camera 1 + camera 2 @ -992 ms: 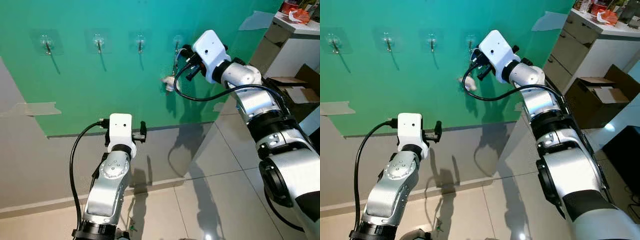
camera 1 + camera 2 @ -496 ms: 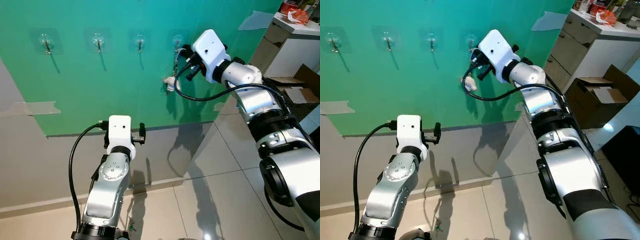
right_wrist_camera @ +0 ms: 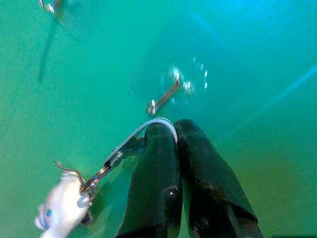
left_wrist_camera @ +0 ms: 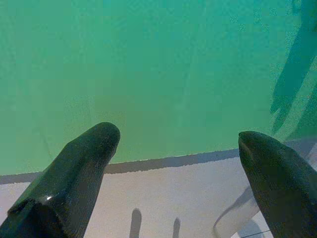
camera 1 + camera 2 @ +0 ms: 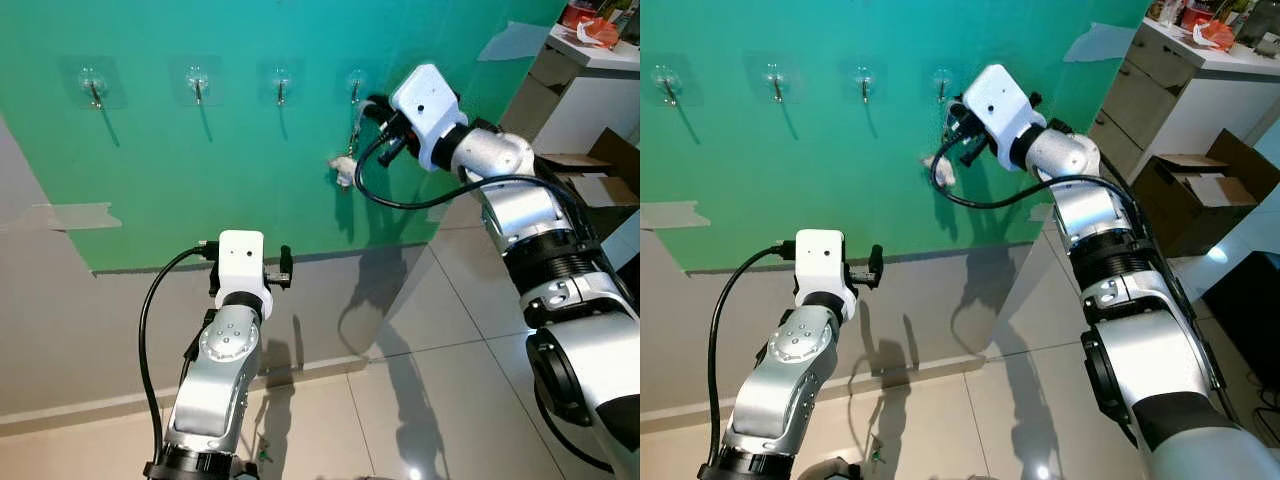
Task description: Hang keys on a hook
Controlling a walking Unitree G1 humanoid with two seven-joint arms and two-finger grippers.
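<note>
The right end effector point(image 3: 174, 130) is raised against the green wall point(image 5: 220, 180), and its two black fingers point(image 3: 158, 183) are pressed together on the white loop of the keys point(image 3: 116, 156). In the right wrist view the fingertips are seen just beside the rightmost hook point(image 3: 163, 96), with the loop close under the hook's tip; whether the loop touches the hook cannot be told. From the loop a metal clasp and ring are hung, and a small white charm point(image 3: 62, 208) dangles at the end. In the left eye view the charm point(image 5: 343, 168) is seen hanging against the wall below the rightmost hook point(image 5: 355, 88).

Three more hooks point(image 5: 197, 87) are fixed in a row on clear pads along the wall toward the robot's left.

The left end effector point(image 4: 178, 148) is held lower, well apart from the keys, pointed at the lower edge of the green sheet, and its fingers point(image 4: 74, 178) are spread wide with nothing between them.

At the far right a white cabinet point(image 5: 1200, 85) and an open cardboard box point(image 5: 1190, 195) are set on the tiled floor point(image 5: 420, 400).
</note>
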